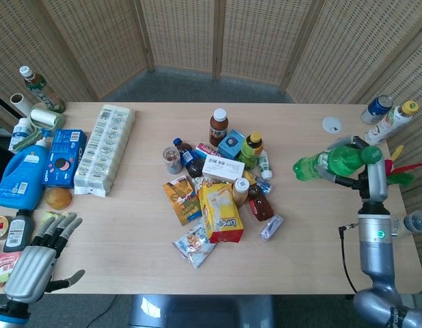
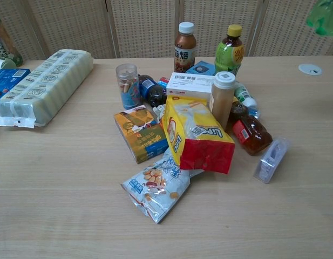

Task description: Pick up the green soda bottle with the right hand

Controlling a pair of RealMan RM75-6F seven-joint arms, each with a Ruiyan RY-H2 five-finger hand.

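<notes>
My right hand (image 1: 364, 169) grips the green soda bottle (image 1: 332, 160) and holds it in the air above the table's right side, tilted with its cap up. In the chest view only the bottle's green base (image 2: 323, 16) shows at the top right corner; the hand itself is out of that frame. My left hand (image 1: 38, 255) hovers at the table's near left corner, fingers spread and holding nothing.
A heap of snacks and bottles fills the table's middle, with a yellow-red chip bag (image 1: 220, 212) in front. A white lid (image 1: 332, 124), two bottles (image 1: 387, 117) and a pink toy (image 1: 387, 172) lie at the right. Cleaning goods (image 1: 29, 167) crowd the left edge.
</notes>
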